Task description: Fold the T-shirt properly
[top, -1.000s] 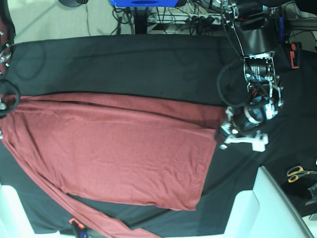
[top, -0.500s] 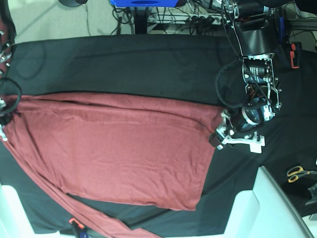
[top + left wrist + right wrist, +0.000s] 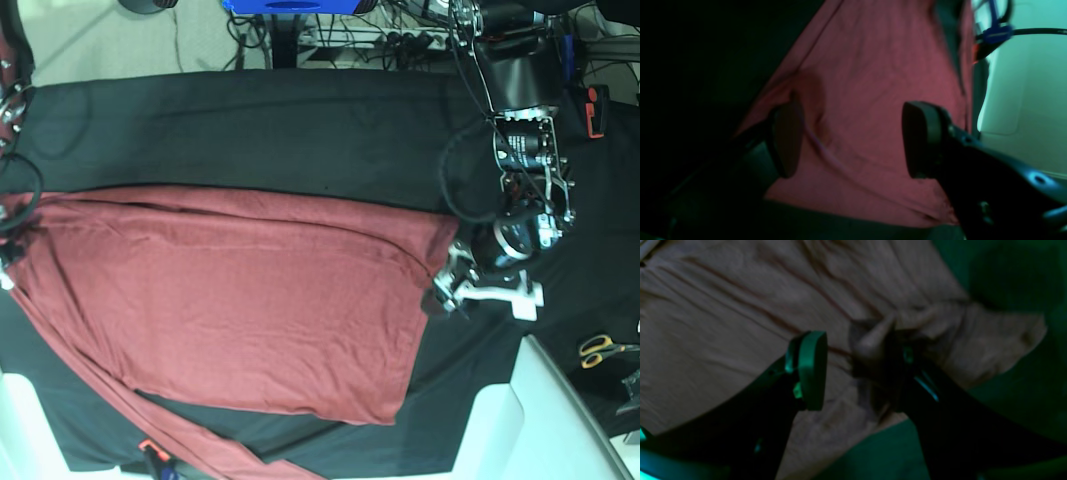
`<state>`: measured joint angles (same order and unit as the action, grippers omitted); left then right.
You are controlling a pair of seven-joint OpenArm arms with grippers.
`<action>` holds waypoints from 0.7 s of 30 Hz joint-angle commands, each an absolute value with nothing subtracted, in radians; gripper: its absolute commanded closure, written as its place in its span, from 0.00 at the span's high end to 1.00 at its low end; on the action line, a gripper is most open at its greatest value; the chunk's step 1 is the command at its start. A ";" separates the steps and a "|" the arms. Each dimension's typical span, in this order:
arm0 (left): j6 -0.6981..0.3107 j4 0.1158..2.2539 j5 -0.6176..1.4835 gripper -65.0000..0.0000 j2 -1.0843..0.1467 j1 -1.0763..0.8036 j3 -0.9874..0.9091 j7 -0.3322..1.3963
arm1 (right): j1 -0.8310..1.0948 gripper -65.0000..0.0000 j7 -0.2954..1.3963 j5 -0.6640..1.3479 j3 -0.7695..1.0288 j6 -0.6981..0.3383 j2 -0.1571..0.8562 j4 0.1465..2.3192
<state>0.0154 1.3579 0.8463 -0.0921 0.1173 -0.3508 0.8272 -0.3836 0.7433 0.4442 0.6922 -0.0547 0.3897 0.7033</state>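
The T-shirt is lying spread across the black desk, filling the centre and left of the base frame, one sleeve trailing toward the lower left. The left end effector is standing released over the right edge of the fabric, grasping nothing. The right end effector is likewise parted, cloth bunching against one finger. Judgement: a fold is being set down; the next move calls for fresh grips. Only the wrist views are showing the jaws' gaps.
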 commanded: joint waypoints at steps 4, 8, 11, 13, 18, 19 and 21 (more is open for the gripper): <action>0.004 1.463 0.866 0.69 -0.111 0.117 -0.444 0.814 | -0.318 0.41 0.693 0.555 0.828 -0.226 0.366 0.898; -0.001 1.552 0.868 0.69 -0.113 0.065 -0.504 0.819 | -0.239 0.41 0.694 0.667 0.860 -0.372 0.361 0.989; -0.002 1.664 0.868 0.69 -0.116 -0.041 -0.498 0.820 | -0.171 0.41 0.769 0.740 0.862 -0.374 0.364 1.032; -0.004 1.744 0.868 0.69 -0.110 -0.124 -0.498 0.820 | -0.120 0.40 0.819 0.777 0.863 -0.374 0.364 1.073; -0.004 1.844 0.865 0.58 -0.119 -0.289 -0.418 0.819 | 0.015 0.00 0.852 0.875 0.854 -0.380 0.341 1.179; -0.004 1.844 0.863 0.49 -0.119 -0.306 -0.407 0.819 | 0.021 0.00 0.863 0.877 0.854 -0.377 0.334 1.191; -0.004 1.842 0.863 0.21 -0.117 -0.341 -0.395 0.819 | 0.019 0.03 0.897 0.848 0.852 -0.374 0.321 1.194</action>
